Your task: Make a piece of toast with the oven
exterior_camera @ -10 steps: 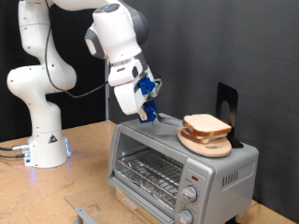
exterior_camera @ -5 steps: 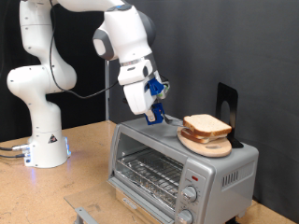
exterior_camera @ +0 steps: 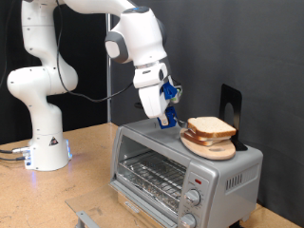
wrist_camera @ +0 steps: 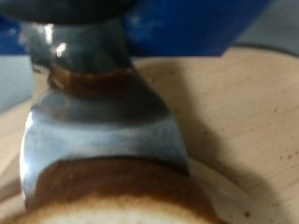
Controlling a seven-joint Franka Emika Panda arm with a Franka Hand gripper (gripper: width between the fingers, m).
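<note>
The piece of toast (exterior_camera: 211,127) lies on a round light-wood board (exterior_camera: 213,148) on top of the silver oven (exterior_camera: 152,152), at the exterior view's right. The oven's glass door is folded down and the wire rack shows inside. My gripper (exterior_camera: 171,119), with blue finger parts, hangs just to the left of the toast, close above the oven's roof. In the wrist view a shiny metal spatula blade (wrist_camera: 103,121) fills the middle, with the toast's brown crust (wrist_camera: 121,201) right before it and the board (wrist_camera: 243,103) behind. The spatula is held between the fingers.
The oven stands on a wooden table (exterior_camera: 85,176). It has round knobs (exterior_camera: 195,198) and a small red light (exterior_camera: 198,180) on its front right. A black upright object (exterior_camera: 230,109) stands behind the board. The arm's white base (exterior_camera: 43,142) is at the left.
The gripper has moved to the exterior view's right and slightly down along the oven's top, closing in on the toast. The toast and board have not moved.
</note>
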